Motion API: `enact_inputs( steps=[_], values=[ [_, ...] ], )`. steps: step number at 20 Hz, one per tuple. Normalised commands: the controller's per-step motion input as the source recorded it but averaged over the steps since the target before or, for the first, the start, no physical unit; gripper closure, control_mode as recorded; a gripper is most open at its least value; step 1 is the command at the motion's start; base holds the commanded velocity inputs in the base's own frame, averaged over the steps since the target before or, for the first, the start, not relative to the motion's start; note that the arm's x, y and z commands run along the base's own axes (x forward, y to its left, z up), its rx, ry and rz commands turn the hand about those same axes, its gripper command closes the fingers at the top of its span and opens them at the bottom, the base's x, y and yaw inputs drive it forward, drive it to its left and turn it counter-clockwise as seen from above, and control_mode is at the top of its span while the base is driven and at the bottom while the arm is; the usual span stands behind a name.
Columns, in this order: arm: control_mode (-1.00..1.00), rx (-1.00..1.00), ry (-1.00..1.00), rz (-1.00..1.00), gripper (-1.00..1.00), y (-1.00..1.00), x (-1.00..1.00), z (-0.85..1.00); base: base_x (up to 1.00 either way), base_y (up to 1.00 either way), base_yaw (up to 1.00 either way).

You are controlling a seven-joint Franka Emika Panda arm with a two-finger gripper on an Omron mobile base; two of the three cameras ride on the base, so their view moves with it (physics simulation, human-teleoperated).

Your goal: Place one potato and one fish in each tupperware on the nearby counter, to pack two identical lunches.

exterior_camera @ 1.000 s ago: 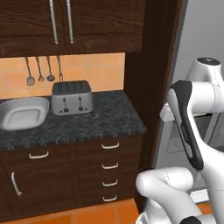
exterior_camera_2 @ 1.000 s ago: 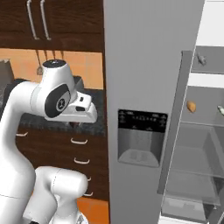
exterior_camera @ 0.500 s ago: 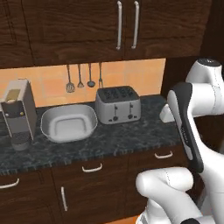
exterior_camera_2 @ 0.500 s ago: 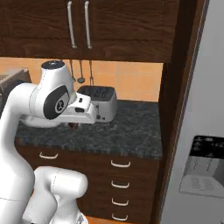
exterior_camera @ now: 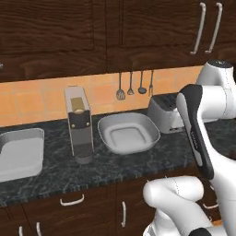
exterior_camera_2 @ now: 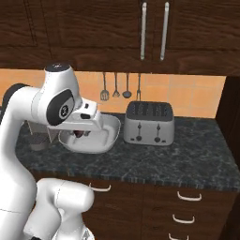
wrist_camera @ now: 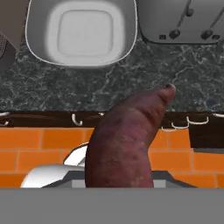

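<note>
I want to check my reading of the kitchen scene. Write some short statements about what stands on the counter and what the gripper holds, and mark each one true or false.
1. The middle tupperware is empty. True.
2. The toaster stands to the left of both trays in the left base view. False: it stands to the right of the middle tupperware.
3. The gripper carries a reddish-brown potato. True.
4. A fish lies in the left tupperware. False: the part of it in view is bare.
5. The tall grey appliance stands between the two trays. True.
</note>
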Motion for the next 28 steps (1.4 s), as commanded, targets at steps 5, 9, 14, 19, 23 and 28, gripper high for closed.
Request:
enact_inputs(
  steps=[5,9,14,19,23,28],
  values=[
    [-1.00,0.07,0.00,0.00,1.00,0.20,0.06,-0.40,0.41,0.40,-0.03],
    [-1.00,0.24,0.00,0.00,1.00,0.37,0.16,-1.00,0.00,0.00,0.00],
    [-1.00,0.09,0.06,-0.05,1.00,0.17,0.54,-0.93,0.00,0.00,0.00],
    [-1.00,-0.03,0.01,-0.06,1.00,0.31,0.96,-0.36,0.00,0.00,0.00],
    [-1.00,-0.04,0.05,0.00,1.00,-0.01,0.30,-0.12,0.00,0.00,0.00],
    [-1.00,-0.14,0.38,0.00,1.00,-0.03,0.31,-0.02,0.00,0.00,0.00]
  ],
)
